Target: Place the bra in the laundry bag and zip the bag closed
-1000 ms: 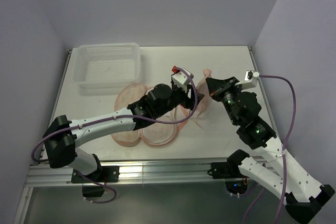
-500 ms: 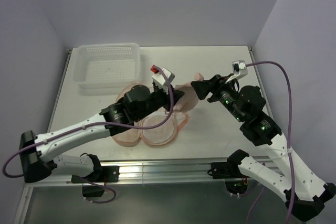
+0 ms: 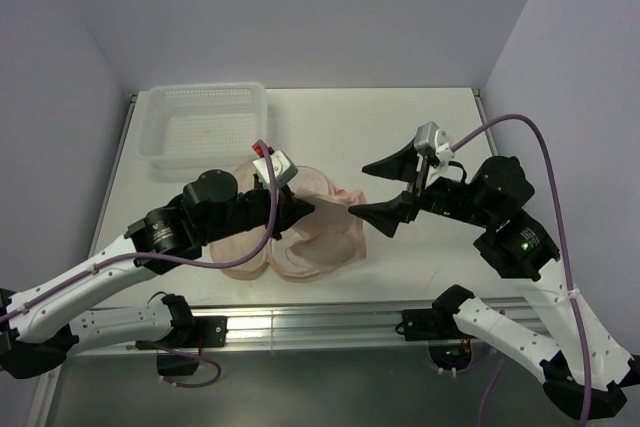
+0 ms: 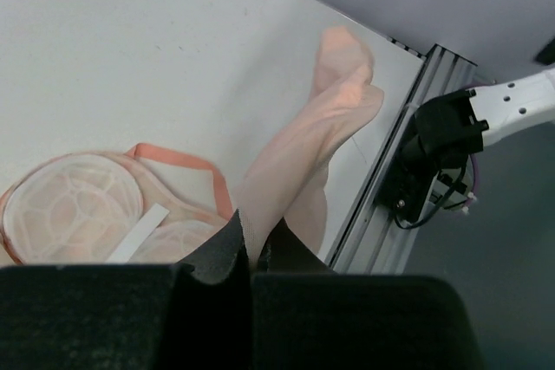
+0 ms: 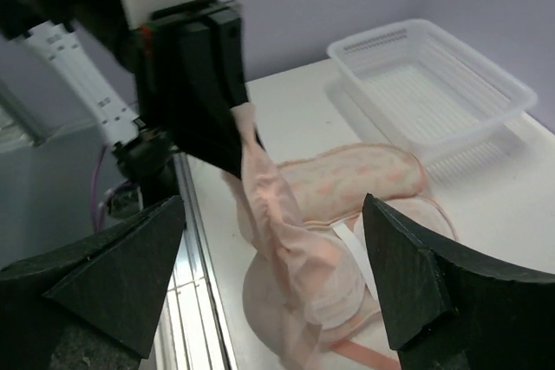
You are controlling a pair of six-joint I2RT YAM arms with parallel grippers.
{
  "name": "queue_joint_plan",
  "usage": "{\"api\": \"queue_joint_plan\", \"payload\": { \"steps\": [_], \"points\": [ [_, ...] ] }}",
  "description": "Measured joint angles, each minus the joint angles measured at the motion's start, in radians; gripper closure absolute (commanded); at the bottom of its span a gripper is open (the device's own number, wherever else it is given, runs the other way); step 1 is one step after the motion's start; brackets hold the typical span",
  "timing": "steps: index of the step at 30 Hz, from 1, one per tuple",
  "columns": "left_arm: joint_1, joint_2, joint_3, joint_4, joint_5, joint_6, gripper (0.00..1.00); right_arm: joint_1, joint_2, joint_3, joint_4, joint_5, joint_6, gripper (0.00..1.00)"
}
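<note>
The bra (image 3: 338, 201), a pale peach fabric garment, hangs pinched in my left gripper (image 3: 308, 209), which is shut on its upper edge. It dangles over the near part of the open laundry bag (image 3: 243, 253), whose pale mesh lobes lie flat on the table. In the left wrist view the bra (image 4: 323, 132) runs out from between the closed jaws (image 4: 251, 247), with the bag's lining (image 4: 76, 205) below. My right gripper (image 3: 360, 189) stands open just right of the bra, touching nothing. Seen from the right wrist, the bra (image 5: 282, 227) hangs between the spread fingers (image 5: 111, 276) above the bag (image 5: 360, 175).
A white lattice basket (image 3: 262, 107) sits at the back left, just behind the bag, and shows in the right wrist view as well (image 5: 512, 93). The metal rail (image 3: 300, 322) runs along the table's near edge, close to the hanging bra.
The right gripper has opened, let go of the bra and risen. The left gripper closed on the bra and carried it left, over the open bag.
</note>
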Motion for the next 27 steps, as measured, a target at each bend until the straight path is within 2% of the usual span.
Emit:
{"api": "queue_joint_plan", "payload": {
  "steps": [7,13,16,17,19,20,22,23,25,26,27],
  "points": [
    [0.02,-0.024,-0.001,-0.03,0.064,0.015,1.0,0.02,0.089,0.081,-0.022,-0.207,-0.077,0.05],
    [0.038,-0.002,-0.002,-0.028,0.103,0.019,1.0,0.14,0.201,0.066,-0.048,-0.196,-0.09,0.05],
    [0.048,0.009,-0.002,-0.028,0.124,0.019,1.0,0.177,0.228,0.059,-0.048,-0.17,-0.093,0.13],
    [0.051,0.01,-0.002,-0.028,0.131,0.019,1.0,0.183,0.234,0.059,-0.043,-0.16,-0.093,0.28],
    [0.055,0.01,-0.002,-0.027,0.139,0.019,1.0,0.19,0.243,0.058,-0.035,-0.144,-0.092,0.43],
    [0.055,0.01,-0.002,-0.028,0.139,0.019,1.0,0.192,0.247,0.055,-0.027,-0.132,-0.09,0.54],
    [0.055,0.009,-0.002,-0.031,0.138,0.019,1.0,0.193,0.251,0.043,-0.011,-0.109,-0.083,0.65],
    [0.055,0.008,-0.002,-0.033,0.138,0.019,1.0,0.193,0.251,0.035,-0.002,-0.098,-0.076,0.77],
    [0.055,0.005,-0.002,-0.037,0.138,0.02,1.0,0.193,0.252,0.026,0.008,-0.08,-0.067,0.87],
    [0.055,0.002,-0.002,-0.041,0.137,0.02,1.0,0.192,0.253,0.023,0.014,-0.071,-0.063,0.98],
    [0.055,-0.002,-0.002,-0.045,0.134,0.021,0.93,0.193,0.253,0.023,0.018,-0.064,-0.057,1.0]
  ]
}}
